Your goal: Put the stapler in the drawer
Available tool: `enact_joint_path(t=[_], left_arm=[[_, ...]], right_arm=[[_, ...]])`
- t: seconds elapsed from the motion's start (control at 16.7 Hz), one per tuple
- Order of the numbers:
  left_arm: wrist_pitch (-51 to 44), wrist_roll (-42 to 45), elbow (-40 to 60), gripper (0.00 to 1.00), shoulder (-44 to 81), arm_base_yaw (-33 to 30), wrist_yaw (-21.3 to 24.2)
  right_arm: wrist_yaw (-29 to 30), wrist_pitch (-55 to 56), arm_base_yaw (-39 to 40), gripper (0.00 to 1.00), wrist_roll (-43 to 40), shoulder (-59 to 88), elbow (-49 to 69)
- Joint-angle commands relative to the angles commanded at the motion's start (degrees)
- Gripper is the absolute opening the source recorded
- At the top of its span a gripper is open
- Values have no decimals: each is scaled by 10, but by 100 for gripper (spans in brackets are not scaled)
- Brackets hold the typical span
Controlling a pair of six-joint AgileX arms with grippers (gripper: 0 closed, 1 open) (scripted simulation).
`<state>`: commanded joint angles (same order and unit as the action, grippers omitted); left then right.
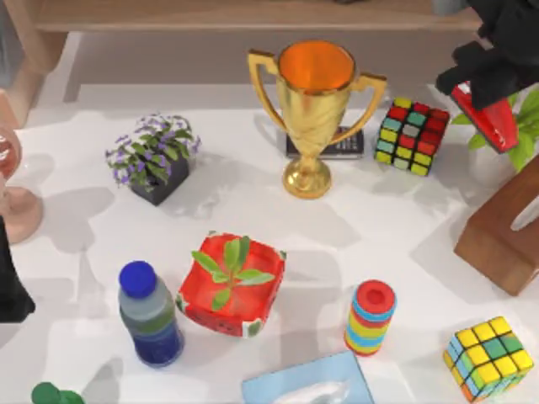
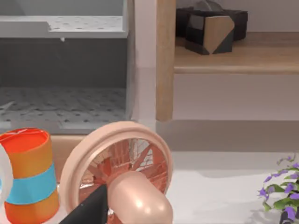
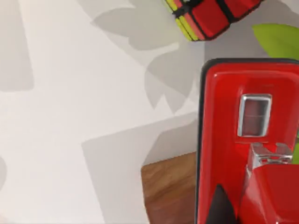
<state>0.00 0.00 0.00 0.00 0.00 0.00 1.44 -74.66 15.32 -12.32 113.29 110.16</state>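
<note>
Down at the bottom of the top view the bench (image 1: 101, 244) is crowded: a blue-capped bottle (image 1: 150, 316) at lower left, the red square planter (image 1: 232, 286) in the middle, a striped ring stack (image 1: 370, 317) just right of it, a tissue box (image 1: 308, 383) on the bottom edge and a Rubik's cube (image 1: 488, 357) in the lower right corner. Further up, the gold trophy (image 1: 313, 109) stands centre, a flower pot (image 1: 154, 156) to its left, a second cube (image 1: 412, 135) to its right. And there in the upper right corner is the action: the right tool (image 1: 482, 84) is clamped on the stapler (image 1: 485, 116), which hangs tilted and looks lifted off the bench, above a wooden box (image 1: 501, 236) and beside green leaves (image 1: 524, 126). The right wrist view puts the stapler (image 3: 247, 140) close up, red top and silver plate, with bench and wood grain below it. So the pick looks done; the carry and the drop into the drawer are all still to come, and no drawer front is plain to me in the top view. The left arm sits parked at the left edge; I cannot tell its tool's state. Its wrist view looks past a pink fan (image 2: 119, 172) to a grey perforated compartment (image 2: 60, 100). Room to travel looks best high over the trophy's rim and handles; low down, the cube and trophy crowd the path.
</note>
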Motion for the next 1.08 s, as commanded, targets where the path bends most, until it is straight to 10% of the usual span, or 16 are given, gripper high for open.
enact_joint_path(t=[0.54,1.08], left_arm=[[0,0,0,100,0,0,0],[0,0,0,100,0,0,0]], right_arm=[[-27,-103,-320,0,-18,197,328],[-13,-150,-368,0,-86,416,446]])
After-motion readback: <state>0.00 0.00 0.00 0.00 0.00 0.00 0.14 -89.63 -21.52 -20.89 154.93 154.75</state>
